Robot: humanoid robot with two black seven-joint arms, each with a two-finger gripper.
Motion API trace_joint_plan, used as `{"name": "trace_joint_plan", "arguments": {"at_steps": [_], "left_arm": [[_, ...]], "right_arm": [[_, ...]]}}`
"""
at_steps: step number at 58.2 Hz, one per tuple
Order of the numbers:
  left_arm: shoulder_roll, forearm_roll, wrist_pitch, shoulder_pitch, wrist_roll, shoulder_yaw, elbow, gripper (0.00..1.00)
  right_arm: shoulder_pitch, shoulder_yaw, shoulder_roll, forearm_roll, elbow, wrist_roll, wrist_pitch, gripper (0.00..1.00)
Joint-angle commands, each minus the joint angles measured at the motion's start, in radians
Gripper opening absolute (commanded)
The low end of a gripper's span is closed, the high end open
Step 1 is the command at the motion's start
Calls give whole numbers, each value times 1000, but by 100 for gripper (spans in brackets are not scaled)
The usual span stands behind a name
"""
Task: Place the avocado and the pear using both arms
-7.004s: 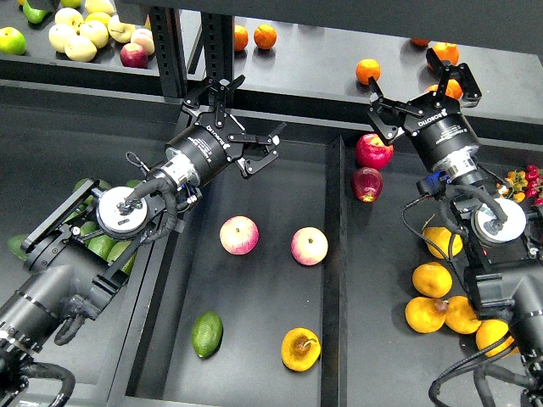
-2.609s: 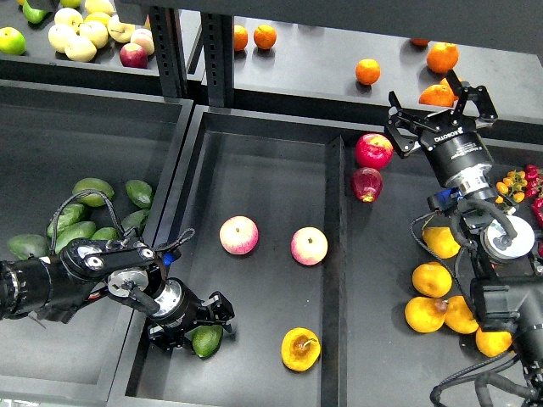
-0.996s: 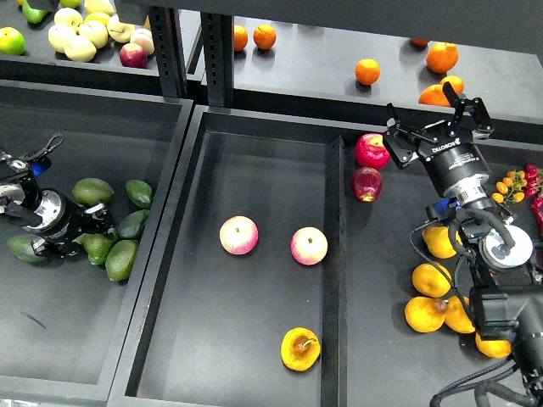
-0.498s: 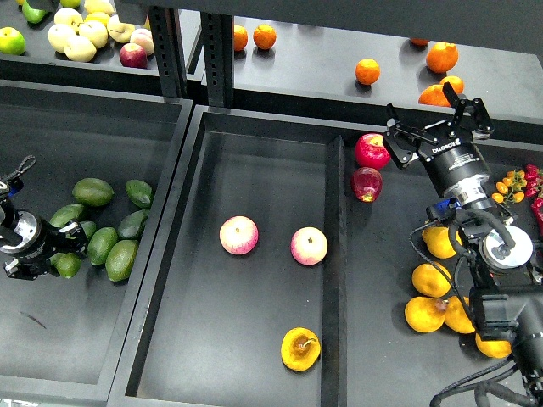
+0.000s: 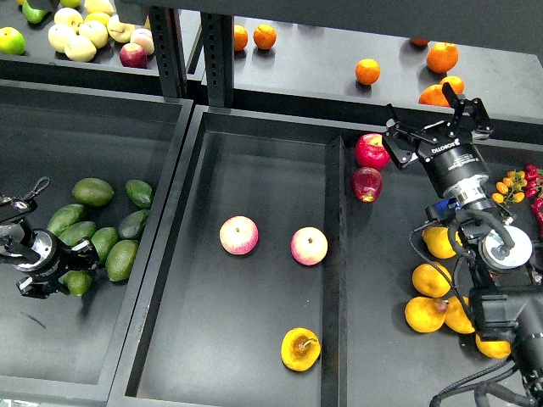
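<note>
Since half a second earlier, your left gripper (image 5: 75, 273) had shifted a little to the right and lower in the left tray (image 5: 51, 356), and the avocado (image 5: 79, 282) it carried had come to sit at the lower edge of the pile of green fruit (image 5: 100, 222), touching its neighbours. You could see two fingers flanking the avocado, one above and one below, but whether they still pinched it or had just let go was not clear from this view. The avocado's long axis could not be read, since only part of it showed past the fingers. Your right gripper (image 5: 434, 131) had not moved at all; it hung with its fingers spread wide and nothing between them, near the two red apples (image 5: 371, 165) at the top of the right area. The pear (image 5: 300, 349) lay where it had been, alone near the bottom edge of the middle tray (image 5: 254, 161), well apart from the two pink-and-yellow apples (image 5: 273, 241) above it. The pear lay on its side with its brown blotch and short dark stem turned up and to the right, and its long axis ran on that same line, from lower left to upper right.
</note>
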Motion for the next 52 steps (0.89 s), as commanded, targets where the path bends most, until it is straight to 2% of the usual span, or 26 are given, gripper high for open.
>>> {"name": "trace_joint_plan", "arguments": {"at_steps": [1, 14, 22, 31, 40, 44, 52], "left_arm": [[3, 0, 0, -2, 0, -2, 3, 71], [3, 0, 0, -3, 0, -4, 15, 80], [3, 0, 0, -15, 0, -5, 29, 99], [15, -8, 0, -57, 0, -54, 29, 99], [23, -9, 0, -78, 0, -171, 28, 99], [29, -9, 0, -78, 0, -231, 17, 99], [63, -8, 0, -77, 0, -444, -43, 96]], "right_arm": [[0, 0, 0, 0, 0, 0, -1, 99], [0, 0, 0, 0, 0, 0, -1, 99], [0, 2, 0, 0, 0, 0, 0, 99], [0, 2, 0, 0, 0, 0, 0, 99], [0, 0, 0, 0, 0, 0, 0, 99], [0, 0, 0, 0, 1, 0, 2, 99], [-5, -9, 0, 0, 5, 0, 5, 99]]}}
